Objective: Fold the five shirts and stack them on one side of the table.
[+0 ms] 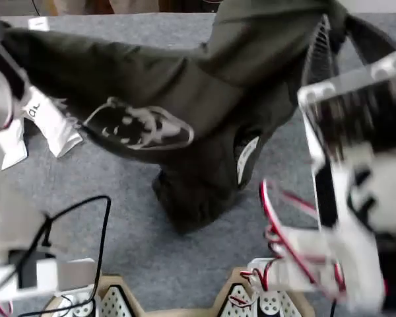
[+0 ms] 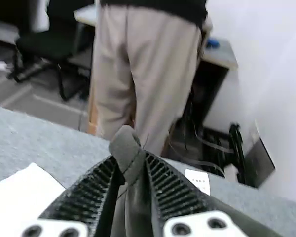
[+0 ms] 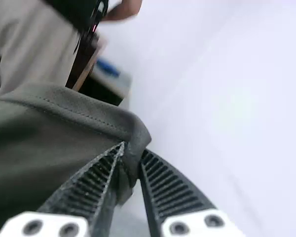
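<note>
A dark olive shirt (image 1: 185,99) with a white print (image 1: 137,125) hangs stretched above the grey table (image 1: 119,218), its lower part sagging onto the cloth. My left gripper (image 2: 133,165) is shut on a bunched edge of the shirt (image 2: 128,148), beyond the left edge of the high view. My right gripper (image 3: 129,153) is shut on a hemmed edge of the shirt (image 3: 64,133), held high at the upper right in the high view (image 1: 327,36).
White folded cloth or paper (image 1: 49,122) lies on the table at the left under the shirt. A black cable (image 1: 102,224) loops near the front edge, by the arm bases (image 1: 251,300). Red wires (image 1: 277,231) trail from the right arm.
</note>
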